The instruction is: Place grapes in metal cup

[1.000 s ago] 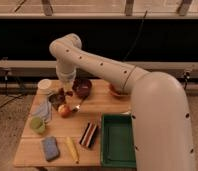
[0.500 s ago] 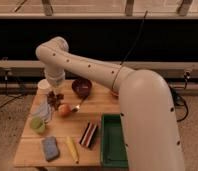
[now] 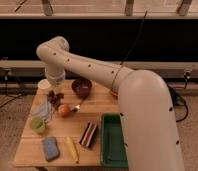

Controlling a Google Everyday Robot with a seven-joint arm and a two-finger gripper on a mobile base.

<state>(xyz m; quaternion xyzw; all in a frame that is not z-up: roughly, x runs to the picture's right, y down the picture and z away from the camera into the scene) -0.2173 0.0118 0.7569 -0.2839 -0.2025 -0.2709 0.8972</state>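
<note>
The grapes [image 3: 55, 97], a lumpy dark reddish-purple bunch, are held in the clenched fingers of the gripper [image 3: 55, 93] just above the table [image 3: 99, 106], beside the apple [image 3: 64, 110] and near the maroon bowl [image 3: 82, 87].

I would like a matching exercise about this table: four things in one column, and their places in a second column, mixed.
Things:
1. gripper
2. green tray
3. blue sponge
4. maroon bowl

Places:
a. front left of the table
b. directly above the grapes
c. front right edge
d. back of the table, right of the grapes

Pairs: 1-b, 2-c, 3-a, 4-d
</note>
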